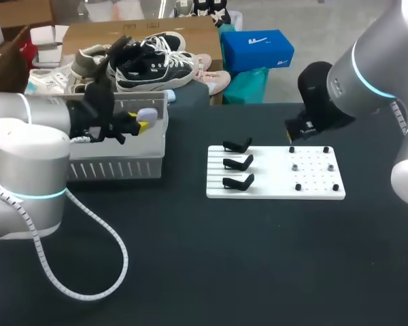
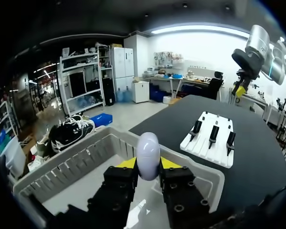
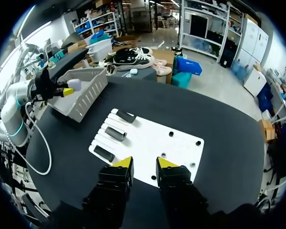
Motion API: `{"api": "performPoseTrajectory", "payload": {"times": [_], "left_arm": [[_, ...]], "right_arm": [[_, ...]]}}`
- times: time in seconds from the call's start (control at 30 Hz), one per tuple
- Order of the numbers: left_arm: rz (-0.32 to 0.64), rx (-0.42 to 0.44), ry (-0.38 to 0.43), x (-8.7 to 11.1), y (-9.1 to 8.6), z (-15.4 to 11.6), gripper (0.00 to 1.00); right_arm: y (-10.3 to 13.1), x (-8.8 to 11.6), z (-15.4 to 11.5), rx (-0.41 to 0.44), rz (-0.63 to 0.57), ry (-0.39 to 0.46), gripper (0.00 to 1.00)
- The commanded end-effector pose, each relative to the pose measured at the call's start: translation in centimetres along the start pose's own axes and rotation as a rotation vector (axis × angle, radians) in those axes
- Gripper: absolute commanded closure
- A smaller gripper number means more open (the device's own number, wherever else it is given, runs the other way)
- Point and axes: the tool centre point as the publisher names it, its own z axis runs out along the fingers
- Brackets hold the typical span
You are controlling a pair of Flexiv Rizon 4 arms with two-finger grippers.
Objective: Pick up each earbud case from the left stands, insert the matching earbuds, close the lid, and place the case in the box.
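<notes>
Both fingers of the left hand (image 2: 148, 165) pinch the earbud case (image 2: 148, 151) above the box (image 2: 66, 164); right hand (image 3: 142, 163) stands open.

Black matte table (image 1: 211, 272), wide and flat, straight far edge, soft even light across its surface
</notes>
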Motion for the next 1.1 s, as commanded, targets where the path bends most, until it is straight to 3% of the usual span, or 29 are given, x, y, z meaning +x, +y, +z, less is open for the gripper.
{"api": "performPoseTrajectory", "payload": {"times": [0.03,0.23,0.27,0.3,0.6,0.77,1.1], "left_arm": [[-0.026,-0.008,0.024,1.1,0.0,0.2,1.0],[-0.08,-0.009,0.068,1.8,0.2,0.1,1.0],[-0.079,-0.007,0.067,1.8,0.2,0.1,0.39],[-0.081,-0.004,0.063,1.9,0.2,0.1,0.02],[-0.012,-0.008,-0.057,-0.5,-0.5,-1.7,0.0],[0.053,0.027,-0.121,-2.7,-1.9,-2.7,0.0],[0.164,0.153,-0.188,-7.2,-5.3,-0.6,0.0]], "right_arm": [[0.1,0.1,0.5,0.003,0.009,0.001,0.71],[0.0,0.2,0.8,0.0,0.016,0.007,0.72],[0.0,0.2,0.8,-0.001,0.016,0.007,0.72],[0.0,0.2,0.8,-0.001,0.015,0.006,0.72],[-0.4,0.0,0.1,-0.011,0.027,-0.027,0.71],[-0.8,0.2,-0.7,-0.023,0.033,-0.055,0.7],[-2.4,1.4,-2.9,-0.038,0.063,-0.101,0.69]]}}
